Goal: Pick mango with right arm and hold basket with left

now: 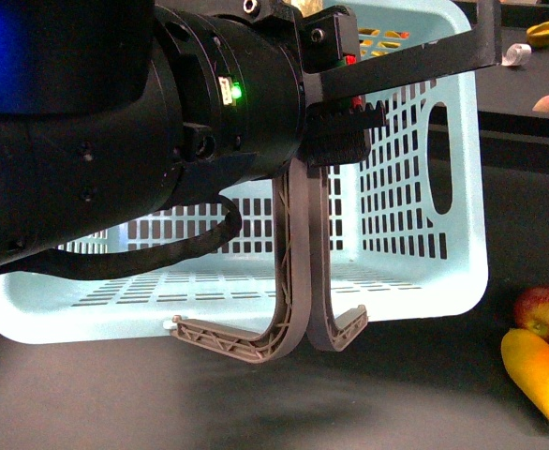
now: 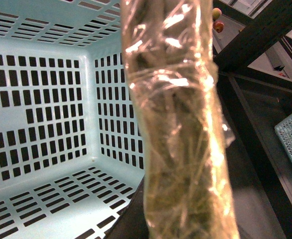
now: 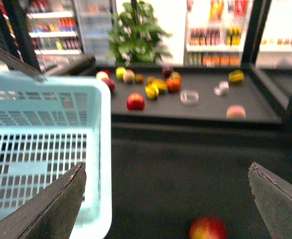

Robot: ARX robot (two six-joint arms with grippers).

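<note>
Left gripper [image 1: 338,141] clamped on basket [image 1: 443,272]; hold done.
Right gripper [image 3: 166,172] spread wide, empty; mango [image 1: 541,375] untouched, pick remains.

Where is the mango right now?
In the front view, the mango lies at the lower right on the dark table, in front of the red apple and right of the turquoise basket.

One turquoise basket [image 1: 467,187] is seen, held by two grey-brown gripper fingers. One mango [image 1: 540,373] and one red-yellow apple [image 1: 546,312] are counted on the bench [image 1: 415,394]. The far fruits [image 3: 135,102] are too blurred to be counted.
</note>
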